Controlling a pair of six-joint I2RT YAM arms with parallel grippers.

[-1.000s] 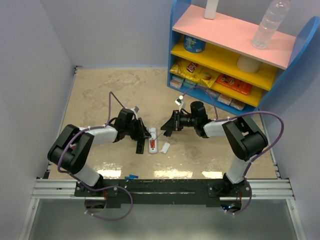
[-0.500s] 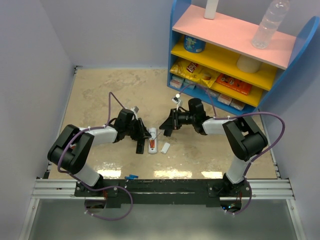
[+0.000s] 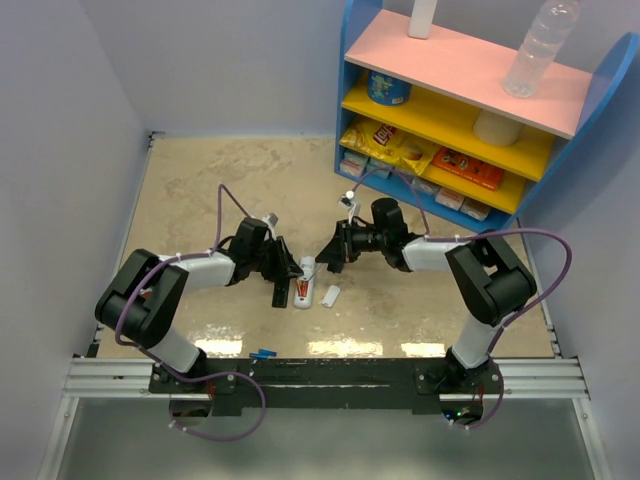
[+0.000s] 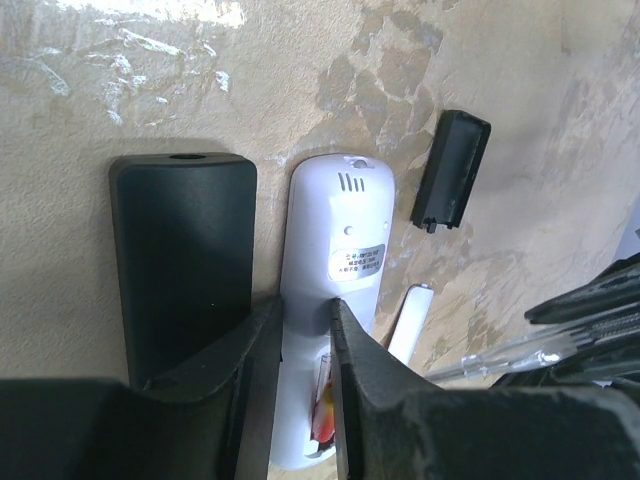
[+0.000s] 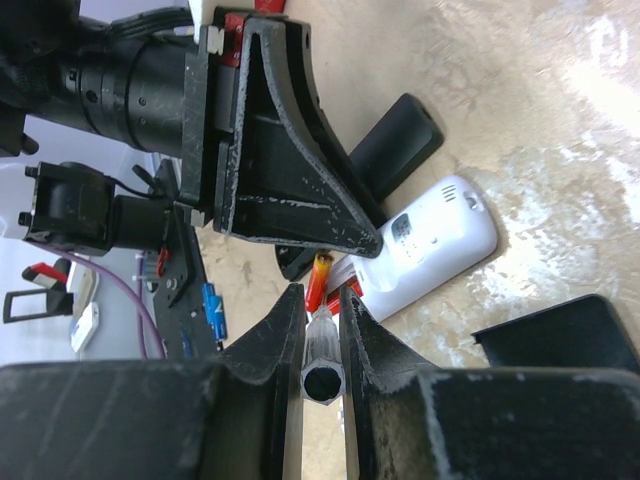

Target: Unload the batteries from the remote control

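Nothing legible anywhere. Print on small sticker (image 4: pixel 357 262) on back of white remote (image 4: pixel 335 205) too fine; logos on snack packs (image 3: pixel 385 141) on shelf (image 3: pixel 349 90) blurred.

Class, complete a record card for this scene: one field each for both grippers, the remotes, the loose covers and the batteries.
left gripper: low over white remote, fingers narrowly apart; grip unclear
right gripper: shut on thin clear rod, pointing toward the remote's compartment
remotes: white remote back up, compartment open; black remote beside it
covers: black cover and white cover, both lying loose
batteries: orange-red battery in the white remote; blue batteries out, near arm bases
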